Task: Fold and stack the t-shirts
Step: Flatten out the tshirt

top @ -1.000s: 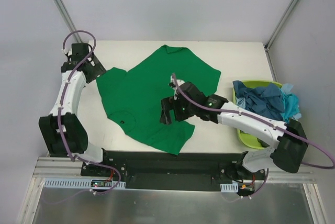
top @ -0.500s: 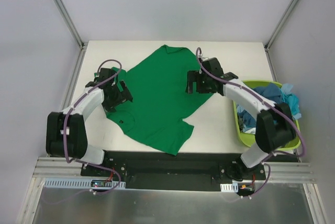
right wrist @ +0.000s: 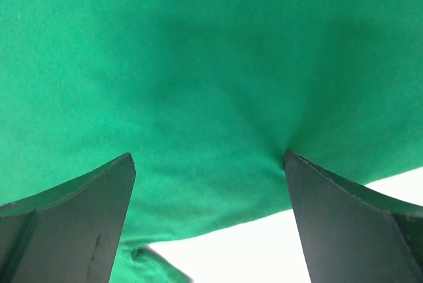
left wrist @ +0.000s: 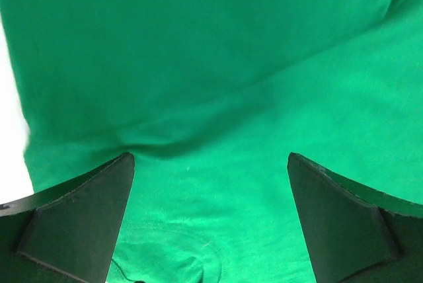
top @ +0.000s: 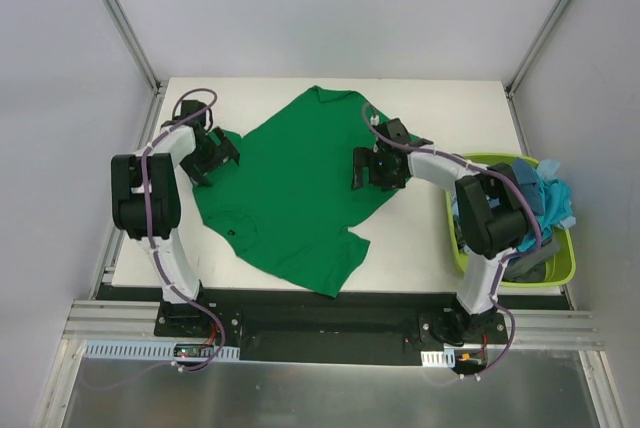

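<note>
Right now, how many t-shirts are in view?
3 that I can tell apart: a green t-shirt spread on the table, and a dark teal-blue t-shirt and a light turquoise t-shirt bunched in the basket. More may be hidden in that heap.

In the middle of the table (top: pixel 450 118), one t-shirt (top: pixel 300 188) spread flat, collar end toward the near left corner. Over its left sleeve the left gripper (top: pixel 220 153), over the side of its body the right gripper (top: pixel 368 168). At the table's right edge a basket (top: pixel 562 270), the other t-shirts (top: pixel 520 188) heaped in it.
</note>
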Controlling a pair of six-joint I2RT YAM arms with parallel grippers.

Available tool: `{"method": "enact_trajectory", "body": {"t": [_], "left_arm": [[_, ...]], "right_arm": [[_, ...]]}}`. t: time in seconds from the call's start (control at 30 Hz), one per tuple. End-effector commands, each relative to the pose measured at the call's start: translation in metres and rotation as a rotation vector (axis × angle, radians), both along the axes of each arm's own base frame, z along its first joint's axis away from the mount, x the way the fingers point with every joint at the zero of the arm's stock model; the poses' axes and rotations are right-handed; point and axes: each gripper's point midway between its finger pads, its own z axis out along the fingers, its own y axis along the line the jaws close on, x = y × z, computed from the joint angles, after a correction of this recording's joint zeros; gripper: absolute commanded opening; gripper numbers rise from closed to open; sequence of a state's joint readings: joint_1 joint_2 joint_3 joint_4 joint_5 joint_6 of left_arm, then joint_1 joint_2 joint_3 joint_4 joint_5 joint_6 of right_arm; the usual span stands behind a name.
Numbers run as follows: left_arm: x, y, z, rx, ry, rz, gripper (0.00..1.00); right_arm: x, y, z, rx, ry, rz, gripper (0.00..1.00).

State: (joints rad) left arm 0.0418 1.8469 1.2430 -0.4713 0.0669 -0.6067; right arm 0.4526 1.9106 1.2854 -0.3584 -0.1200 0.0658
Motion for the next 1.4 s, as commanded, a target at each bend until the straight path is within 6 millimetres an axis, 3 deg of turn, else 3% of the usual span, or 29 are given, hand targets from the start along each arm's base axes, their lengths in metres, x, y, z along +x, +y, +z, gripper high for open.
{"method": "enact_trajectory", "body": {"t": [0.0, 0.13, 0.27, 0.3, 0.4, 0.53, 0.6, 0.67, 0.7, 0.77, 0.83, 0.9, 1.0, 1.1, 1.23, 1.37], "left_arm": [[0.041, 0.016, 0.001, 0.044, 0.011, -0.011, 0.99], [0.09, 0.009, 0.002, -0.006, -0.034, -0.048, 0.99], [0.137, -0.002, -0.005, -0.069, -0.082, -0.09, 0.99], [0.156, -0.007, 0.008, -0.096, -0.136, -0.12, 0.99], [0.188, -0.024, 0.033, -0.189, -0.232, -0.176, 0.99], [0.2, -0.023, 0.097, -0.143, -0.365, -0.197, 0.99], [0.188, -0.02, 0.136, -0.086, -0.422, -0.22, 0.99], [0.159, -0.018, 0.152, -0.027, -0.415, -0.22, 0.99], [0.141, -0.014, 0.171, 0.014, -0.433, -0.211, 0.99], [0.102, -0.011, 0.163, 0.066, -0.378, -0.177, 0.99], [0.059, -0.01, 0.137, 0.068, -0.298, -0.144, 0.99], [0.025, -0.031, 0.112, 0.042, -0.258, -0.181, 0.99], [-0.014, -0.055, 0.074, -0.048, -0.214, -0.223, 0.99], [-0.034, -0.053, 0.043, -0.045, -0.164, -0.214, 0.99], [-0.041, -0.047, 0.025, -0.025, -0.11, -0.196, 0.99], [-0.044, -0.037, 0.009, 0.009, -0.061, -0.163, 0.99]], "right_arm": [[-0.056, 0.01, -0.007, 0.087, 0.102, -0.03, 0.96], [-0.11, 0.039, -0.01, 0.089, 0.117, 0.031, 0.96], [-0.171, 0.094, 0.001, 0.109, 0.126, 0.139, 0.96], [-0.187, 0.11, 0.008, 0.12, 0.119, 0.201, 0.96], [-0.182, 0.114, 0.033, 0.083, 0.028, 0.201, 0.96], [-0.157, 0.067, 0.067, -0.025, -0.137, 0.07, 0.96], [-0.157, 0.036, 0.073, -0.07, -0.162, -0.005, 0.96], [-0.162, 0.008, 0.07, -0.073, -0.144, -0.094, 0.96], [-0.167, -0.006, 0.066, -0.068, -0.129, -0.132, 0.96], [-0.176, -0.021, 0.06, -0.04, -0.115, -0.166, 0.96], [-0.177, -0.031, 0.057, -0.026, -0.136, -0.121, 0.96], [-0.168, -0.041, 0.062, -0.032, -0.188, -0.112, 0.96], [-0.142, -0.032, 0.073, 0.036, -0.223, -0.053, 0.96], [-0.102, -0.015, 0.084, 0.073, -0.227, -0.006, 0.96], [-0.052, 0.021, 0.093, 0.086, -0.186, 0.092, 0.96], [0.003, 0.047, 0.079, 0.068, -0.137, 0.128, 0.96]]}}
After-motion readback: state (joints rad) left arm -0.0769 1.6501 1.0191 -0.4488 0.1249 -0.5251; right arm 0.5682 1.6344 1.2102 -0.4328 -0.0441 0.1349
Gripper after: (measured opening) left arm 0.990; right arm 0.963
